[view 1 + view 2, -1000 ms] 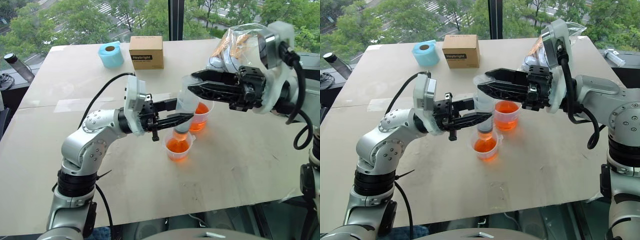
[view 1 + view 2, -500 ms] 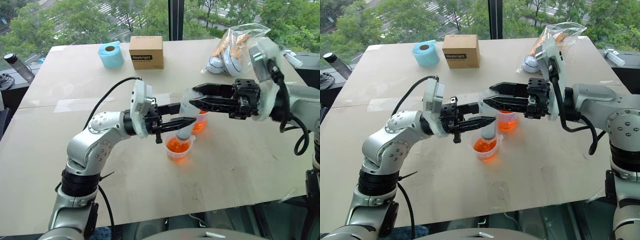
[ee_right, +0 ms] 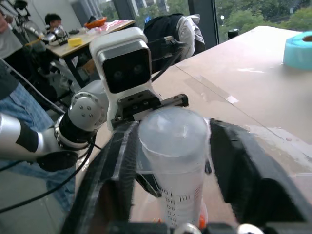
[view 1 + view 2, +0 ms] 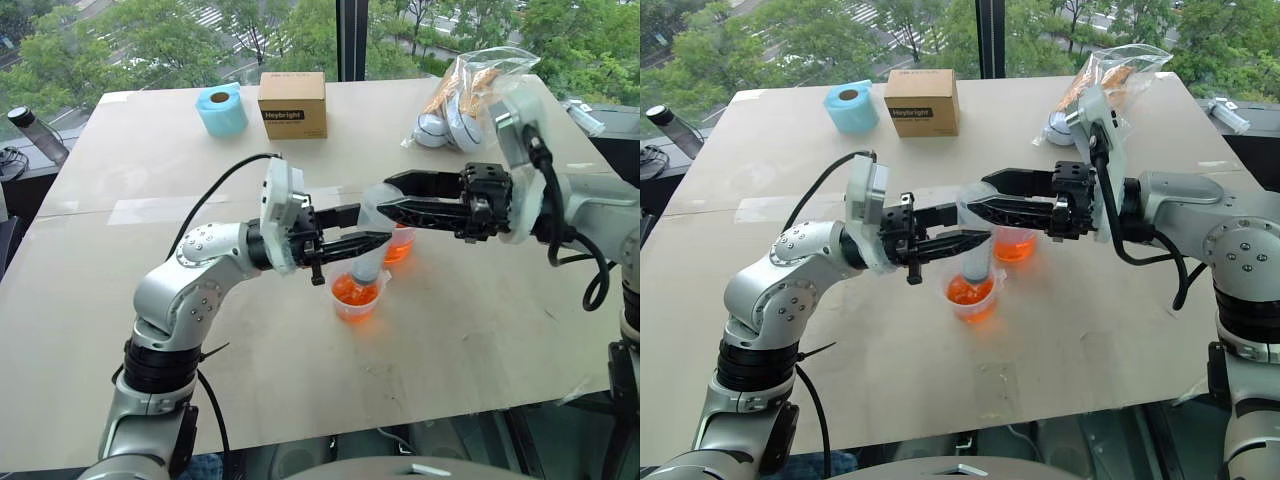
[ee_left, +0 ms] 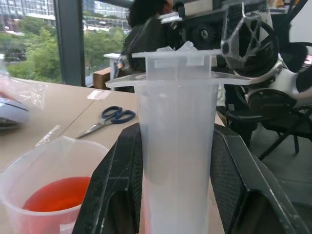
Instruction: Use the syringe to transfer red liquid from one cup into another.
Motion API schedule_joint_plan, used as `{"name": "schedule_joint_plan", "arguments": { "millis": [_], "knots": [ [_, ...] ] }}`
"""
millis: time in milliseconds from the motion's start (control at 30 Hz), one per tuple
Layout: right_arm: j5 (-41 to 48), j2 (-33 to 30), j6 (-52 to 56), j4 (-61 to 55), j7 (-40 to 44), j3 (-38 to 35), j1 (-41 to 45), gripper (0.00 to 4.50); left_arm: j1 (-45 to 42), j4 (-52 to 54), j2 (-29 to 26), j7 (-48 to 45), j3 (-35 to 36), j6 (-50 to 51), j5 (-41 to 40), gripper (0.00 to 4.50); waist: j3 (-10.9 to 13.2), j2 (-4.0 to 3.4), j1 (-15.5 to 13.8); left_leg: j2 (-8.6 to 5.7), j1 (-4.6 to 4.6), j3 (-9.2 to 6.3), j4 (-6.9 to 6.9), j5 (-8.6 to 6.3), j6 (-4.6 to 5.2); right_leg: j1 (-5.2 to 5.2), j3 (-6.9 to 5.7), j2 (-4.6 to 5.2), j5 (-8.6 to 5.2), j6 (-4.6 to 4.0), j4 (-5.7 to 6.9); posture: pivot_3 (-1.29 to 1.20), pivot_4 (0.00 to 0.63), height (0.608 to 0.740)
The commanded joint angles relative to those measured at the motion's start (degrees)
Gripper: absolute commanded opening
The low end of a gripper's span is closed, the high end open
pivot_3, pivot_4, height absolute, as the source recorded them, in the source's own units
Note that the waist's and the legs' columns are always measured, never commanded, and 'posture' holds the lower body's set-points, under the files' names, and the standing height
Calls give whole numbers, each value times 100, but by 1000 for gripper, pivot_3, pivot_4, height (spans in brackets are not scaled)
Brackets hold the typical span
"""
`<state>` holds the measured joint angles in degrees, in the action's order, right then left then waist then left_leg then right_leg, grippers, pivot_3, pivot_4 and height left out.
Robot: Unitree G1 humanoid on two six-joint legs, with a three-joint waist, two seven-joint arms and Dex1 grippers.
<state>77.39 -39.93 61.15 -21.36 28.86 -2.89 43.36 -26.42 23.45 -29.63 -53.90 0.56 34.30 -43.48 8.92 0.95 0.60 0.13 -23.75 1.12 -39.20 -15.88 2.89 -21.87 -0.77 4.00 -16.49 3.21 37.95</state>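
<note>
The syringe (image 4: 976, 232) stands upright over the near cup (image 4: 971, 295), its nozzle down inside that cup, which holds red liquid (image 4: 969, 291). The left gripper (image 4: 975, 224) reaches in from the left, level, and is clamped tight on the barrel — in the left wrist view both black fingers (image 5: 116, 190) press against the clear tube just below its flange. The right gripper (image 4: 980, 193) comes in from the right, also level, at the top end of the syringe. In the right wrist view its fingers (image 3: 117, 165) stand either side of the round plunger top with a gap on each side — parted, not gripping it.

The far cup (image 4: 1014, 243) sits just behind and to the right of the near one, close beside it, and also holds red liquid. Which of the two is the nested stack cannot be told from here.

On the table (image 4: 1120, 330), at the far edge, sit a blue tape roll (image 4: 851, 106) and a brown box (image 4: 921, 101) side by side. A clear bag (image 4: 1108, 80) lies at the far right. A dark bottle (image 4: 672, 128) stands off the table's left edge.
</note>
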Motion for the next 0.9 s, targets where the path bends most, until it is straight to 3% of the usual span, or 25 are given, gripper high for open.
{"name": "schedule_joint_plan", "arguments": {
  "millis": [33, 233, 333, 467, 633, 767, 900],
  "knots": [
    [861, 43, -11, 276, -317, -574, 174, 3700, -126, 250, 17, 24, 198, -148, -199, 1450, 0, 0, -5, 0, 0, 0, 0, 0, 0, 0, 0, 1, 0, 0, 0, 0, 150, 740],
    [1358, -185, -49, 639, -322, -1085, 24, 3700, -308, 305, -52, 208, 335, 35, -422, 1450, 0, 0, -16, 0, -4, 0, 0, -1, 1, 1, -3, 1, 0, 0, -5, 0, 150, 740],
    [1145, -323, -117, 831, -330, -1296, -95, 3700, -536, 419, -248, 592, 584, 415, -710, 1450, 1, 0, -12, 0, -2, 0, 0, -1, 2, 2, -3, 0, 0, 0, -2, 0, 150, 740],
    [824, -552, -155, 942, -272, -1495, -406, 3700, -870, 404, -1004, 1153, 1131, 1269, -1194, 1450, 1, 1, 11, 0, -2, 0, 2, -2, 3, 1, -2, -1, 0, 0, -2, 0, 150, 740],
    [552, -673, -144, 788, -235, -1676, -1085, 3700, -669, 6, -2148, 1110, 1851, 1998, -1484, 1450, 2, -1, 16, 0, 0, 2, 8, -1, 2, 0, -1, -5, 0, 0, -4, 0, 150, 740],
    [-371, -984, -470, 541, 209, -1637, -1948, 3700, 445, -162, -3043, 566, 1807, 1620, -513, 1450, 3, -3, 5, 0, 1, 5, 11, -1, 1, 0, 1, -6, -1, 1, -6, 0, 150, 740],
    [-1715, -1678, -1056, 465, 1310, -1382, -3150, 3700, 1284, -834, -3279, 446, 1338, 858, 613, 1450, 9, -4, -88, -1, 2, 7, 12, -1, 2, -1, -1, -9, -1, 0, -9, 0, 150, 740]
  ]
}}
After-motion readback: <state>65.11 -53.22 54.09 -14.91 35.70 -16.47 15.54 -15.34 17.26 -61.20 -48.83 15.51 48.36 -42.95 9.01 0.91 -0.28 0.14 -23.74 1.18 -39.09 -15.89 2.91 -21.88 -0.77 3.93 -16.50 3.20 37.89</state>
